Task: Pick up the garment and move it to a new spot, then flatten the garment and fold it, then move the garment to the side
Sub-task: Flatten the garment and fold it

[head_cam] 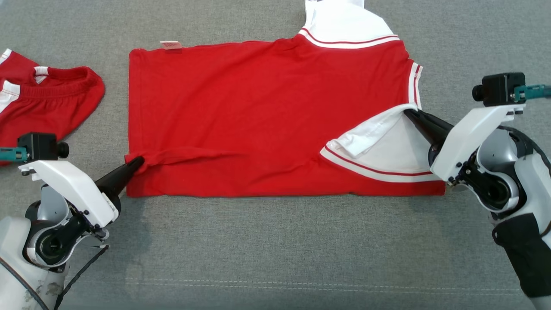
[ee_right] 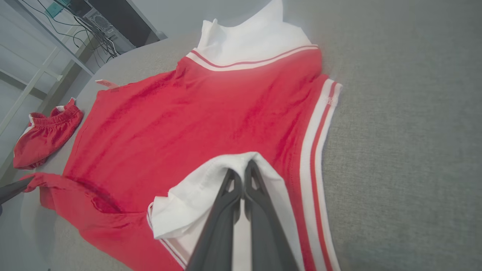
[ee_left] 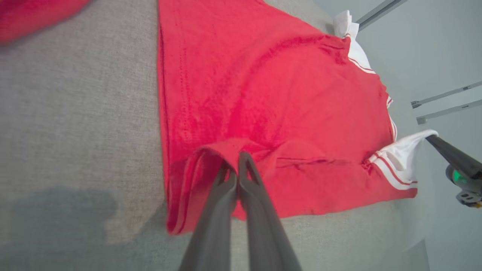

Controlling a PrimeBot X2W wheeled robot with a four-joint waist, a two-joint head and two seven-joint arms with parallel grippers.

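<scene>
Left gripper and right gripper pinch the red, white-sleeved garment.

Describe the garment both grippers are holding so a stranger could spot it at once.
On the grey cloth surface, look to the middle: a large red shirt lies spread out, the left gripper pinching its hem and the right gripper its white sleeve. Unlike the small bunched red shorts at the left, it has white, red-striped sleeves.

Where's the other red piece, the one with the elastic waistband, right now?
Head view, far left: the red shorts lie on the grey surface, clear of the left edge of the red shirt, beyond the left gripper pinching its corner.
</scene>
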